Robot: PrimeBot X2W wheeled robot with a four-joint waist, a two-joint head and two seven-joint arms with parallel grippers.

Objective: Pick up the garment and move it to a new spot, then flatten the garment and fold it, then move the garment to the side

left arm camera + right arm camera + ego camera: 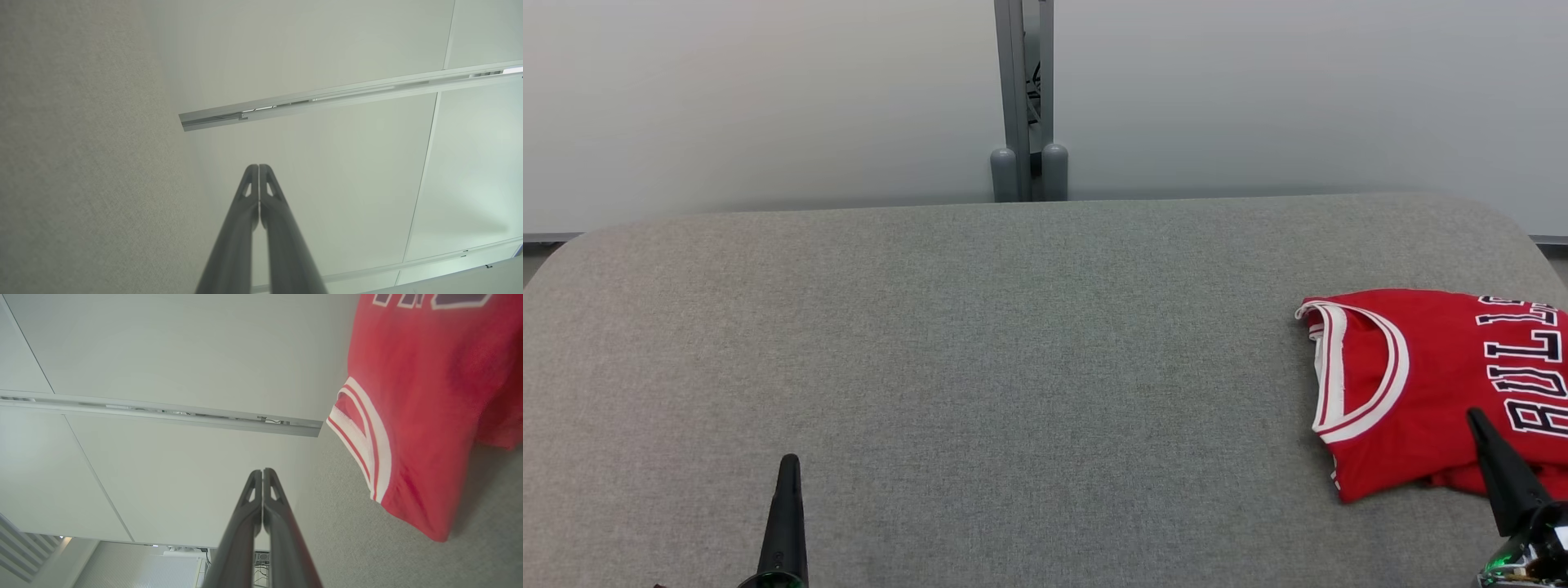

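Note:
The garment (1429, 384) is a red basketball jersey with white trim and dark lettering, folded at the right edge of the grey felt table (980, 351). It also hangs along the right side of the right wrist view as the garment (421, 400). My right gripper (1475, 415) is shut, its tip over the jersey's near edge; its fingers (262, 472) press together with nothing between them. At the lower left my left gripper (789, 461) is shut and empty above bare felt, its tips (258, 166) closed against each other.
Pale wall panels rise behind the table, with a grey post (1029, 106) at the back middle. The table's rounded far corners show at left and right. Bare felt (980, 351) stretches from the left side to the jersey.

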